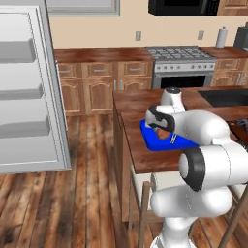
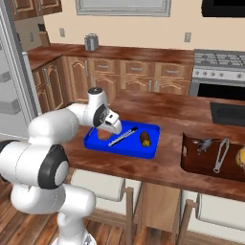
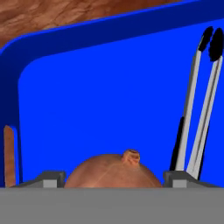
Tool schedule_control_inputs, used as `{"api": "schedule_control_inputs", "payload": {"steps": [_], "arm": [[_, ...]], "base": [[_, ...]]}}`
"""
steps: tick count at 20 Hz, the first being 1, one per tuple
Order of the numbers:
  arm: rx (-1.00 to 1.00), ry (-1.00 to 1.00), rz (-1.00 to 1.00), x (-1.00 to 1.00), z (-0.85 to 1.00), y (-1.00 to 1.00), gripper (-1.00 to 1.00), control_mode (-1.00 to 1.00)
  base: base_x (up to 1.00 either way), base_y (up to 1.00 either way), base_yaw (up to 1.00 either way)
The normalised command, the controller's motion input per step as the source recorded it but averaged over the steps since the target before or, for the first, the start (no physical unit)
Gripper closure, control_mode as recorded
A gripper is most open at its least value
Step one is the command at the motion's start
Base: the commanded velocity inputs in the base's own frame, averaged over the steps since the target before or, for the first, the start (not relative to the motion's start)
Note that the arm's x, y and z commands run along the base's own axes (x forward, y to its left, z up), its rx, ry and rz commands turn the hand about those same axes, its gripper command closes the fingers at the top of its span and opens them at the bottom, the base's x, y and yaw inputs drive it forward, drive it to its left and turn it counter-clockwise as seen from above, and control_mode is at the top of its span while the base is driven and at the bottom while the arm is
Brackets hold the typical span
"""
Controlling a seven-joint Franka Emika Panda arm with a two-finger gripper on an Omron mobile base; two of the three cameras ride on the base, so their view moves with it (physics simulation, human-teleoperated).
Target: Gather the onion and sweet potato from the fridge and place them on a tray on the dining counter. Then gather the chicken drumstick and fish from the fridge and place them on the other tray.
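Dining counter (image 2: 158, 165) carries blue tray (image 2: 148, 150). Tray holds sweet potato (image 2: 145, 139), metal tongs (image 2: 122, 136), onion (image 3: 111, 173).

Onion sits on tray floor between my fingertips (image 3: 52, 178). My gripper (image 3: 113, 180) spread wide, nothing clamped.

Onion likely light, firm, smooth, prone to roll; best taken across its middle.

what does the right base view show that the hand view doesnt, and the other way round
Right base view alone: the small dark brown elongated sweet potato lying in the bright blue shallow tray, and a second, dark brown tray with metal tongs.

Hand view alone: the round orange-brown onion's stem nub, sitting between the open gripper fingertips.

Both: the dark reddish-brown wooden dining counter, the blue tray, the onion, and the silver black-tipped tongs lying in the tray.
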Motion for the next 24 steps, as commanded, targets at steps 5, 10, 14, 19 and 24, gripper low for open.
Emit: {"api": "schedule_control_inputs", "payload": {"steps": [5, 10, 14, 19, 24], "arm": [[0.00, 0.00, 0.00, 0.08, -0.17, -0.01, 1.00, -1.00], [0.00, 0.00, 0.00, 0.12, -0.14, -0.01, 1.00, -1.00], [0.00, 0.00, 0.00, 0.16, -0.15, 0.00, -1.00, -1.00], [0.01, -0.02, 0.00, 0.00, 0.00, 0.00, -1.00, -1.00], [0.06, -0.07, 0.00, 0.00, 0.00, 0.00, -1.00, -1.00]], "base": [[0.00, 0.00, 0.00], [0.00, 0.00, 0.00], [0.00, 0.00, 0.00], [0.00, 0.00, 0.00], [0.00, 0.00, 0.00]]}}
